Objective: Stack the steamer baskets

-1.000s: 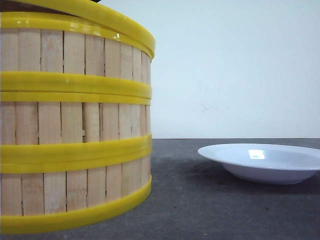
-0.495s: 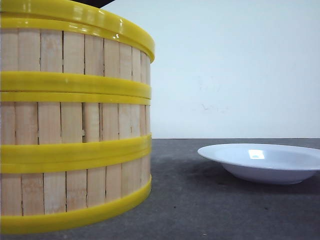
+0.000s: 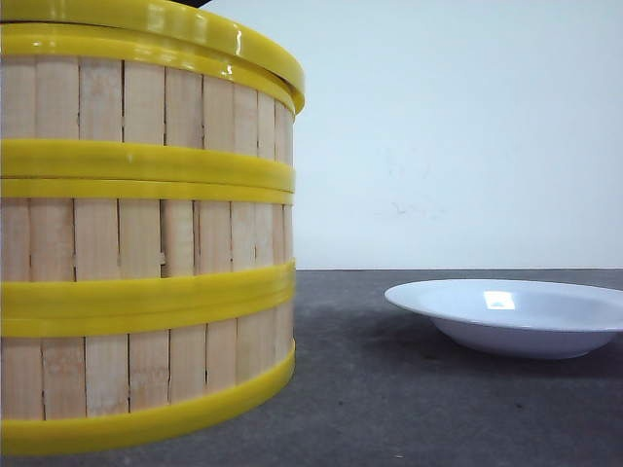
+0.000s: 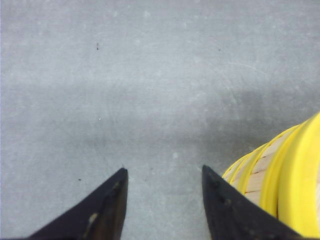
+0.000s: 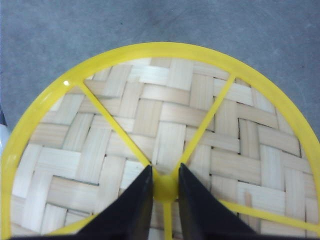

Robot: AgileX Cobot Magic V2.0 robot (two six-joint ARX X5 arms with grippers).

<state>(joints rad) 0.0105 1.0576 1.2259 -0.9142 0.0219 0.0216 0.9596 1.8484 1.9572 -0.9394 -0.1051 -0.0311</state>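
Right up close in the front view stands a tall stack of steamer baskets (image 3: 146, 243) on the dark grey table (image 3: 409, 409). You can count three layers of light bamboo slats, one on top of the other, with bright yellow rims between them. The baskets look lined up well, with no basket sticking out to the side. On the very top sits the woven bamboo lid (image 5: 160, 145), round, with a yellow rim and yellow spokes that meet at a little knob in the middle. The lid's rim seems to sit a tiny bit crooked at the right edge of the stack, so it may not be fully settled. The right gripper (image 5: 165, 187) is over the lid, and its two black fingers are pressed close on the yellow knob (image 5: 165, 189) from both sides, so it is holding the lid. The left gripper (image 4: 164, 175) is just beside the stack, high above the table, with its fingers spread apart and nothing between them. Farther back and off to the right, well apart from the stack, lies a white plate (image 3: 511, 316) with nothing on it. I think the stacking is done, all three baskets are up. What seems left is for the right gripper to let go of the knob and lift away.
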